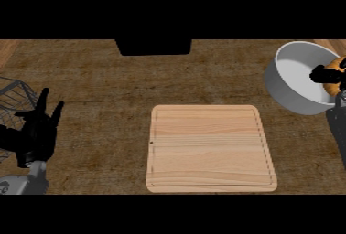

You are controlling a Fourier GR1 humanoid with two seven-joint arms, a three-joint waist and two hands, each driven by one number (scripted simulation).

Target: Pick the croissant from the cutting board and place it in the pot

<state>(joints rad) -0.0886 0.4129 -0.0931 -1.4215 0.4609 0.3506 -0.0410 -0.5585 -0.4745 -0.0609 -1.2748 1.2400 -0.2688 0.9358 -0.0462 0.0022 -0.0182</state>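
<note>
1. Head view shows the brown wood-grain counter [94, 77] filling the scene from edge to edge.
2. The pale wooden cutting board [211, 148] lies flat in the lower middle, its long side running up the view. Nothing sits on its top.
3. The grey pot [297, 73] stands at the upper right, well apart from the board's far right corner. It appears tilted so that its light inside faces the camera, and its right side is cut by the view's edge.
4. The left forearm [27, 183] rises from the lower left corner. Its left hand [37, 130] rests there with straight fingers pointing up the view, spread a little and holding nothing.
5. The right forearm [336, 130] comes up along the right edge as a dark strip just below the pot, mostly out of view.
6. A dark wire basket [13, 93] shows partly at the left edge, just beside the left hand's fingertips.
7. A black block [154, 47] sits at the counter's far edge, top middle.
8. The right hand [319, 73] is over the pot's right half, its black fingers curled round the croissant.
9. The croissant [333, 83], orange-brown, shows between those fingers, above the pot's opening and against its right rim. Whether it touches the pot's inside cannot be told.
</note>
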